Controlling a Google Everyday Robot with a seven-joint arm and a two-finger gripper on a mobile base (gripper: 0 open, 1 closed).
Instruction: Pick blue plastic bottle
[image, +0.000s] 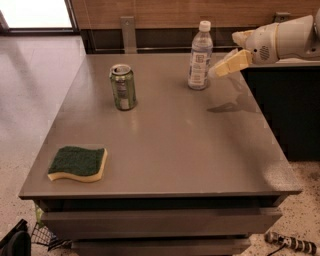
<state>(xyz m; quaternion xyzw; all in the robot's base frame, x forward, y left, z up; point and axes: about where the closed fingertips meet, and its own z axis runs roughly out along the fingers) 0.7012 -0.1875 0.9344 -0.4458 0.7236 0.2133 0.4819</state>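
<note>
The blue plastic bottle (200, 56) stands upright at the far right of the grey table (170, 145); it is clear and bluish, with a white cap and a white label. My gripper (226, 55) is on the white arm coming in from the right edge, just right of the bottle at about label height. Its cream fingers (229, 63) point left toward the bottle and stand apart, open and empty. There is a small gap between the lower fingertip and the bottle.
A green metal can (123, 87) stands left of the bottle at the back. A green and yellow sponge (78, 163) lies near the front left corner. A dark counter (290, 100) borders the table's right side. A wood-panelled wall runs behind.
</note>
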